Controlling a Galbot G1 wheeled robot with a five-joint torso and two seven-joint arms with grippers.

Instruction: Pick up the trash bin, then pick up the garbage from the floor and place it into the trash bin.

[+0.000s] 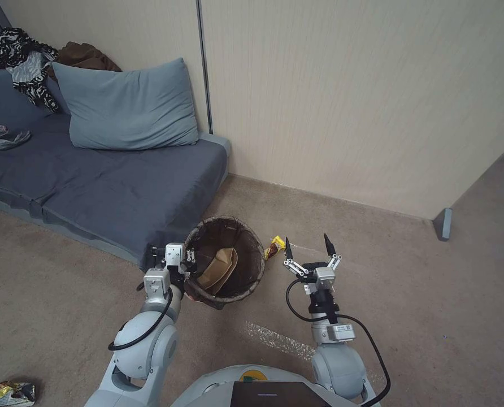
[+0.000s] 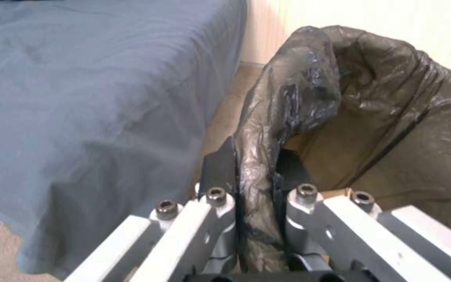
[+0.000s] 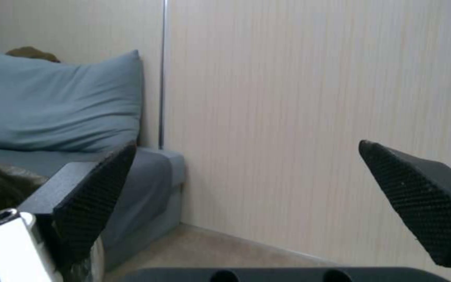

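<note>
The trash bin [image 1: 246, 265], round with a dark brown liner over its rim, sits beside the sofa's corner with a tan paper tray [image 1: 218, 270] inside it. My left gripper [image 1: 187, 267] is shut on the bin's near-left rim. In the left wrist view, its fingers [image 2: 219, 166] pinch the liner fold [image 2: 298, 90]. My right gripper [image 1: 308, 244] hangs open to the right of the bin, nothing between its fingertips [image 3: 100, 184]. A yellow snack wrapper [image 1: 274, 247] lies on the carpet between the bin and the right gripper. Another crumpled wrapper [image 1: 6, 392] lies at the near left.
A blue-grey sofa [image 1: 94, 181] with a pillow [image 1: 127, 104] and clothes [image 1: 20, 62] fills the left. The beige wall [image 1: 348, 102] runs behind, ending at a partition foot [image 1: 443, 223]. A clear plastic strip [image 1: 277, 339] lies on the carpet near my base. Open carpet extends to the right.
</note>
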